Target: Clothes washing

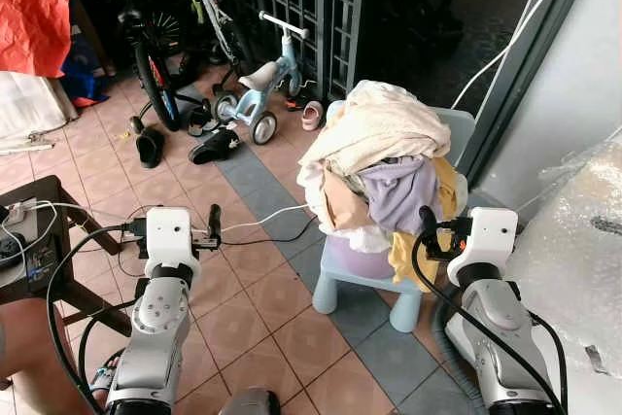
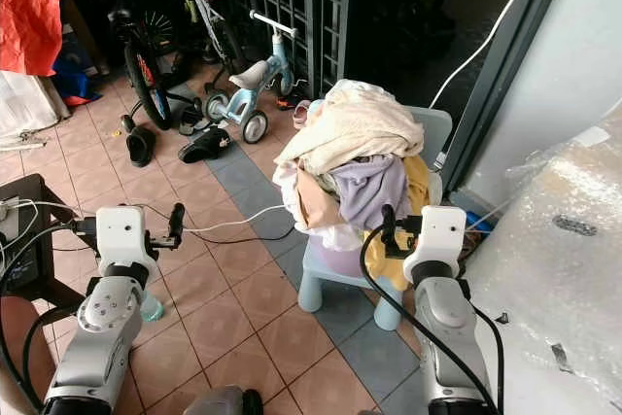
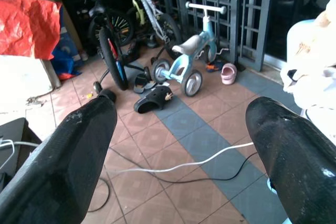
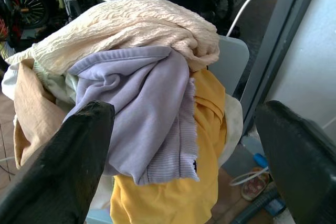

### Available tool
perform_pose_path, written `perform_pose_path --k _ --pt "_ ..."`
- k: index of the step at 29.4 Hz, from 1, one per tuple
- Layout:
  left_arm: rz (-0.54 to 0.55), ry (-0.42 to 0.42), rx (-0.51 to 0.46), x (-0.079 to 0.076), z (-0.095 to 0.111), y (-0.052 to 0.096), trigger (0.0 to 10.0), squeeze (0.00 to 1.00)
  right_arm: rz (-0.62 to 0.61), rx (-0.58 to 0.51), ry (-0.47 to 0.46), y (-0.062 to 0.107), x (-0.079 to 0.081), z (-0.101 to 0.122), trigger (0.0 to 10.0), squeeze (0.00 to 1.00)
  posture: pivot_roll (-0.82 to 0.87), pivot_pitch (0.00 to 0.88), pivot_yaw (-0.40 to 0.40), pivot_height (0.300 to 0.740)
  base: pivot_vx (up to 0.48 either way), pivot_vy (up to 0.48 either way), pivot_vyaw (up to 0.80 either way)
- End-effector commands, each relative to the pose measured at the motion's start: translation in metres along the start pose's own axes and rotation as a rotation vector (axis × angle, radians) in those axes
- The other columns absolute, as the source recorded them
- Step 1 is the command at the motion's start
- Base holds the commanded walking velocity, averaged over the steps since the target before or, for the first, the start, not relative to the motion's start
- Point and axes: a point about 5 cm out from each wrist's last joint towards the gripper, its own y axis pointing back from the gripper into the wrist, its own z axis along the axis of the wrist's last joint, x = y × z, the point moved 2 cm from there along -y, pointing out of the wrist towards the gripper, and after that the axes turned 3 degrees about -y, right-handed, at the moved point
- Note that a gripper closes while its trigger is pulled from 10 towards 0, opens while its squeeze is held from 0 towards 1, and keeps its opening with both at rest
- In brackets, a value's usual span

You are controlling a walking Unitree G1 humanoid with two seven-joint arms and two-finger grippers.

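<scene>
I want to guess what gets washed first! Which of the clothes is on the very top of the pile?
The cream knitted garment tops the pile on the pale blue plastic chair. The lilac top and yellow garment hang beneath it.

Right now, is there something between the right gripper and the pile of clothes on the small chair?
Nothing visible does. The right gripper, fingers spread open, faces the clothes pile on the light blue chair, with the lilac garment directly ahead of it. The left gripper is off to the side, over the tiled floor.
</scene>
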Motion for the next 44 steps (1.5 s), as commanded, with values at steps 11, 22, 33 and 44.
perform_pose_path --k 11,22,33,44 --pt "-0.032 0.057 -0.03 -0.006 0.011 0.005 10.0 0.0 0.119 -0.028 -0.055 0.0 0.035 0.014 10.0 0.0 -0.02 0.0 0.017 0.74 0.335 0.0 0.0" --pt "-0.045 0.06 -0.047 -0.011 0.018 -0.002 10.0 0.0 0.182 -0.079 -0.043 -0.014 0.039 0.03 10.0 0.0 -0.02 0.0 0.01 0.74 0.446 0.0 0.59" --pt "-0.046 0.052 -0.054 -0.013 0.02 -0.005 10.0 0.0 0.196 -0.067 -0.035 -0.026 0.039 0.033 10.0 0.0 -0.01 0.0 -0.002 0.74 0.469 0.0 0.0" --pt "-0.043 0.066 -0.034 -0.018 0.019 -0.005 10.0 0.0 0.093 0.068 0.102 -0.042 0.015 0.016 8.6 0.0 0.0 0.0 -0.01 0.74 0.213 0.0 0.0"
